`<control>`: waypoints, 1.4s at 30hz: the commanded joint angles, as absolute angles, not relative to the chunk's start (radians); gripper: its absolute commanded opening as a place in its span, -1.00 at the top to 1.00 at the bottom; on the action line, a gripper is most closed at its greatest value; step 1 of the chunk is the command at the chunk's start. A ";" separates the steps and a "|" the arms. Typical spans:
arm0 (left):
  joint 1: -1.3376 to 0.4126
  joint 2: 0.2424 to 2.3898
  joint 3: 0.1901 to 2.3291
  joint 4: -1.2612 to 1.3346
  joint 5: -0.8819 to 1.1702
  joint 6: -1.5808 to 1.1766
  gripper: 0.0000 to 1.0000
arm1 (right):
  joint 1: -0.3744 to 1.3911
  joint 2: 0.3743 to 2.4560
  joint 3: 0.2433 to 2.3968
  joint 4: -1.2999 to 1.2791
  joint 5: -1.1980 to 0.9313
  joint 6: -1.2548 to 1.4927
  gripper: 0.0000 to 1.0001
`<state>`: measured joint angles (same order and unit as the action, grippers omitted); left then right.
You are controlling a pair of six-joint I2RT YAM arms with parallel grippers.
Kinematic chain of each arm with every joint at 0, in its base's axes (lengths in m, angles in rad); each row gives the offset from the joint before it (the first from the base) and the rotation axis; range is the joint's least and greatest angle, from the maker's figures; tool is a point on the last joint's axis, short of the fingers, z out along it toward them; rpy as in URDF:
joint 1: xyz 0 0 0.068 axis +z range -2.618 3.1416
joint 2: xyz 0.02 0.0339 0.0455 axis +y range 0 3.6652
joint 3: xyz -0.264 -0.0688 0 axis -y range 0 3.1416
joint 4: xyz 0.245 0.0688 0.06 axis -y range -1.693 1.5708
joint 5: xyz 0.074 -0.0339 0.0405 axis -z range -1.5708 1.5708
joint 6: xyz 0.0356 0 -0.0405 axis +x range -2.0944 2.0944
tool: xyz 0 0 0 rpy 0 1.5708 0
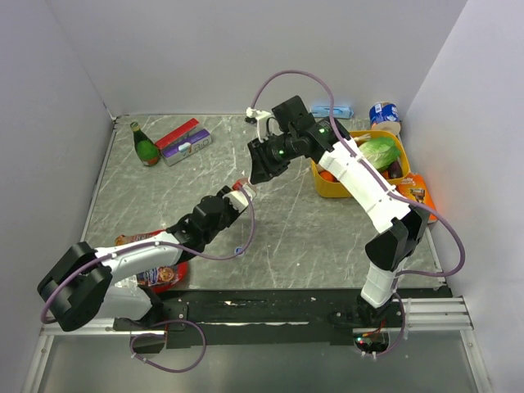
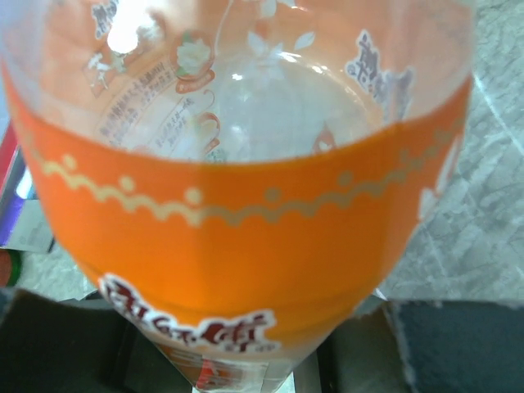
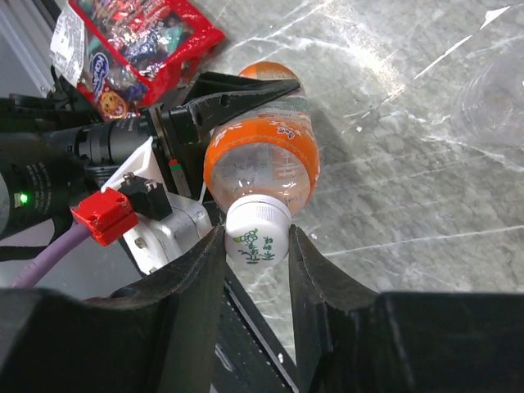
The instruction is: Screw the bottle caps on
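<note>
The bottle (image 3: 260,160), clear plastic with an orange label, is tilted above the table, and my left gripper (image 1: 237,196) is shut on its body. It fills the left wrist view (image 2: 246,205), hiding most of that gripper's fingers. A whitish bottle cap (image 3: 257,233) with green print sits on the bottle's neck. My right gripper (image 3: 257,239) is shut on this cap, one dark finger pressed against each side. In the top view the right gripper (image 1: 260,168) hangs just up and to the right of the left one near the table's middle and the two hide most of the bottle.
A red snack bag (image 1: 155,274) lies by the left arm's base. A dark green glass bottle (image 1: 146,146) and flat boxes (image 1: 184,141) sit at the back left. A yellow bin (image 1: 326,187) of vegetables and a can (image 1: 383,113) stand at the back right.
</note>
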<state>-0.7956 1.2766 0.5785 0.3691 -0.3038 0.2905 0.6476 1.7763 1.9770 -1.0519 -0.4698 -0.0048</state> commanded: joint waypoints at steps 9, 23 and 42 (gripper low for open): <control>-0.801 1.223 0.626 0.394 -0.008 0.207 -0.93 | 0.611 1.720 2.051 -1.118 -0.378 -0.268 1.00; -0.792 1.115 0.534 0.199 0.190 0.178 -0.93 | 0.522 1.577 1.990 -1.387 -0.190 -0.618 1.00; -0.759 1.120 0.540 0.180 0.225 0.181 -0.92 | 0.377 1.727 1.936 -1.362 -0.192 -0.592 0.88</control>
